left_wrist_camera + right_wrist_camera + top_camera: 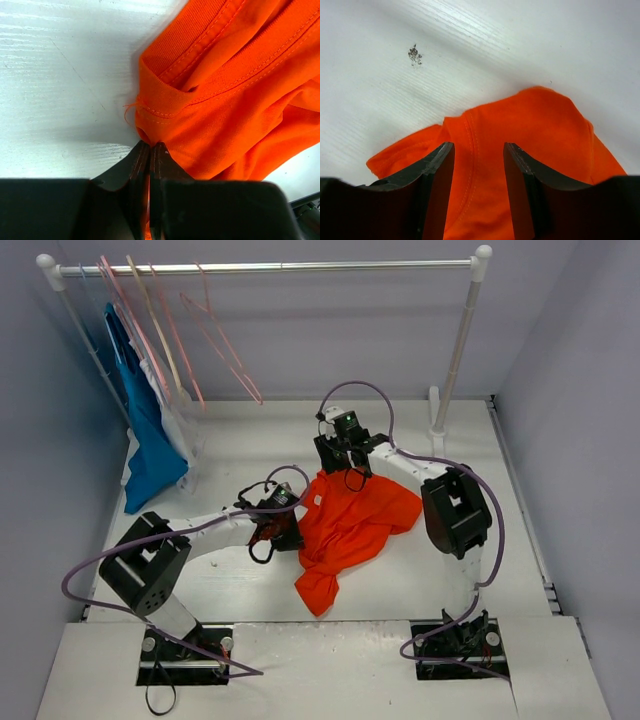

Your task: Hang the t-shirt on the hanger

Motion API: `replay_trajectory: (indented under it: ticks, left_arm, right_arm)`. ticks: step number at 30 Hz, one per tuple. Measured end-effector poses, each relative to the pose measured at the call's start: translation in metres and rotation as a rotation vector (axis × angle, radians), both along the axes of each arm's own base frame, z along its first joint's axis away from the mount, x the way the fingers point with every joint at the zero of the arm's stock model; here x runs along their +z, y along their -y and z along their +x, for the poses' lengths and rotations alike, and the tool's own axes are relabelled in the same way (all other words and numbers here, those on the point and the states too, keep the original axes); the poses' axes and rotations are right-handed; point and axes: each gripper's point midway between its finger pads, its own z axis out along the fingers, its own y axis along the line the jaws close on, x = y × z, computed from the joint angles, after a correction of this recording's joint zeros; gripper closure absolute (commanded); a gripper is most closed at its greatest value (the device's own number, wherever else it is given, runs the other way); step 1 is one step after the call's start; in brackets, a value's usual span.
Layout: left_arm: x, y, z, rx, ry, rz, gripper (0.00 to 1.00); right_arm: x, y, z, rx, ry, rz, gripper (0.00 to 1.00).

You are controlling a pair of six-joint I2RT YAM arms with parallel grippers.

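The orange t-shirt (352, 525) lies crumpled on the white table in the middle of the top view. My left gripper (284, 528) is at its left edge, shut on a fold of the cloth. In the left wrist view the gripper (150, 145) pinches the t-shirt (225, 90) by a stitched hem, with orange showing between the fingers. My right gripper (350, 468) is open over the shirt's far edge. In the right wrist view the gripper (478, 148) straddles a seam of the t-shirt (540, 125) without closing on it. The thin pale-pink hanger (230, 350) hangs tilted on the rail, far from both grippers.
A clothes rail (300, 267) spans the back, with its right post (458, 355) standing on the table. At its left end hang several other hangers, a beige hanger (155, 325), a blue garment (150, 435) and a white garment (178, 430). Grey walls close in on three sides.
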Motion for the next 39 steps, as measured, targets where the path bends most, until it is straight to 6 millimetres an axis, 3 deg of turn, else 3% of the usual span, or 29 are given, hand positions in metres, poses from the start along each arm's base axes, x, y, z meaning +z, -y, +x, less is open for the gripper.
replay_trajectory:
  ticks: [6, 14, 16, 19, 20, 21, 27, 30, 32, 34, 37, 39]
  left_arm:
    - [0.0, -0.002, -0.002, 0.0, 0.0, 0.004, 1.0]
    - [0.0, -0.006, -0.004, -0.003, -0.002, 0.019, 1.0]
    - [0.0, -0.008, -0.004, -0.003, -0.003, 0.027, 1.0]
    - [0.0, -0.012, -0.005, -0.007, 0.002, 0.048, 1.0]
    - [0.0, -0.014, -0.006, -0.01, 0.003, 0.055, 1.0]
    - [0.001, -0.015, -0.006, -0.013, 0.004, 0.061, 1.0]
    - [0.007, -0.029, -0.007, -0.038, 0.024, 0.122, 1.0]
    - [0.026, -0.035, 0.005, -0.062, 0.067, 0.171, 1.0]
    - [0.051, -0.037, 0.02, -0.076, 0.133, 0.195, 1.0]
    - [0.088, -0.038, 0.037, -0.097, 0.225, 0.224, 1.0]
    - [0.176, -0.034, 0.072, -0.116, 0.441, 0.225, 1.0]
    - [0.242, -0.032, 0.09, -0.118, 0.6, 0.208, 1.0]
  right_arm:
    - [-0.019, -0.01, 0.005, 0.026, -0.011, -0.023, 0.55]
    - [-0.042, -0.021, -0.006, 0.066, -0.035, -0.072, 0.57]
    - [-0.042, -0.022, -0.006, 0.07, -0.027, -0.083, 0.62]
    - [-0.042, -0.019, -0.004, 0.066, -0.013, -0.106, 0.8]
    - [-0.042, -0.018, -0.003, 0.06, -0.008, -0.114, 0.94]
    - [-0.041, -0.015, -0.002, 0.057, -0.001, -0.126, 1.0]
    - [-0.04, -0.005, 0.005, 0.027, 0.031, -0.18, 1.0]
    - [-0.029, 0.0, 0.006, 0.018, 0.056, -0.195, 1.0]
    - [-0.005, 0.005, 0.006, 0.007, 0.095, -0.198, 1.0]
    - [0.033, 0.008, 0.009, -0.006, 0.162, -0.179, 1.0]
    - [0.124, 0.016, 0.01, -0.034, 0.324, -0.123, 1.0]
    - [0.204, 0.023, 0.007, -0.06, 0.471, -0.058, 1.0]
